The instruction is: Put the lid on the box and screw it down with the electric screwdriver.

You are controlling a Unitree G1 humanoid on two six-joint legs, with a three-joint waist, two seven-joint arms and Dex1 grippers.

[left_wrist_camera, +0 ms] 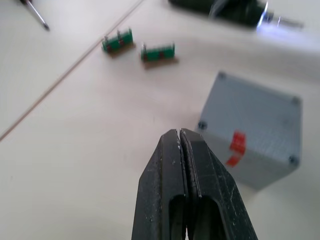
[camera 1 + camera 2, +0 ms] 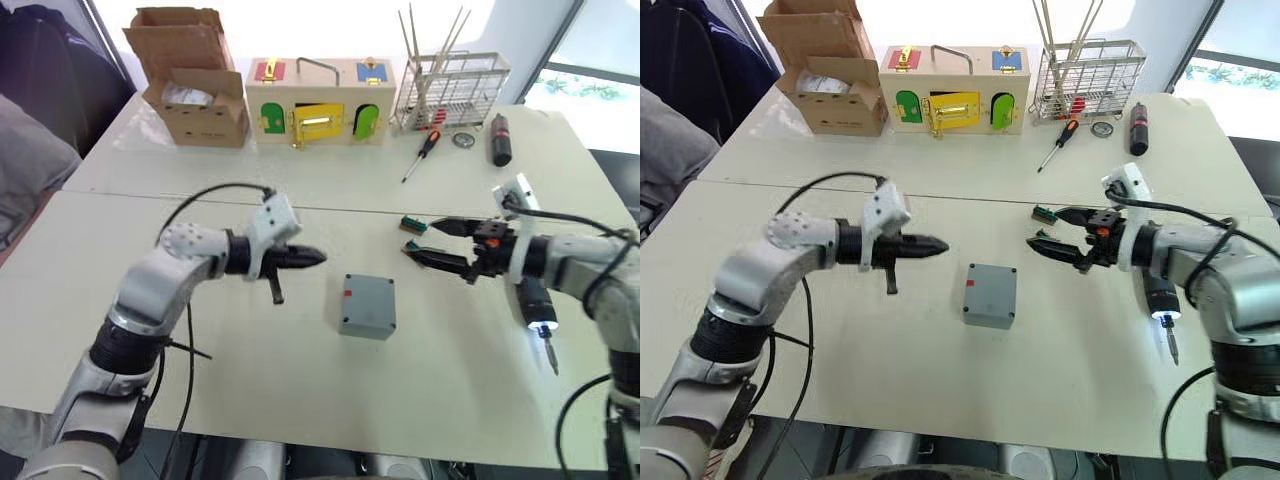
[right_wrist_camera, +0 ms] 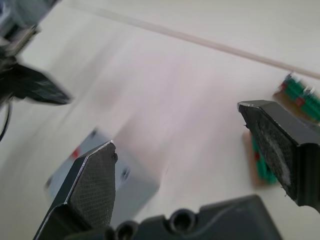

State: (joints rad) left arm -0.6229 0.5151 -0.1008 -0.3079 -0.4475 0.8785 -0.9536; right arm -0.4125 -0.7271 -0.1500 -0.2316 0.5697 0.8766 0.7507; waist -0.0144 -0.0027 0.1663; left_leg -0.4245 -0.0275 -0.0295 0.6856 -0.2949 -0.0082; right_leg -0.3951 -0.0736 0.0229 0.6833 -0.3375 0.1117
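Observation:
The grey box (image 2: 367, 306) stands mid-table with the lid (image 2: 370, 294) lying flat on top of it, and a red mark faces my left side (image 1: 235, 148). My left gripper (image 2: 318, 257) is shut and empty, hovering just left of the box and pointing at it. On the other side, my right gripper (image 2: 420, 238) is open and empty, a hand's width from the box and above two small green parts. The electric screwdriver (image 2: 538, 304) lies on the table under my right forearm, its tip light on and its bit toward the front edge.
Two green terminal blocks (image 2: 413, 224) (image 2: 409, 247) lie beneath the right gripper. Along the far edge stand a cardboard carton (image 2: 195, 85), a wooden box with coloured doors (image 2: 320, 105) and a wire rack (image 2: 450, 90). A red-and-black hand screwdriver (image 2: 422, 153) and a black cylinder (image 2: 500, 138) lie near the rack.

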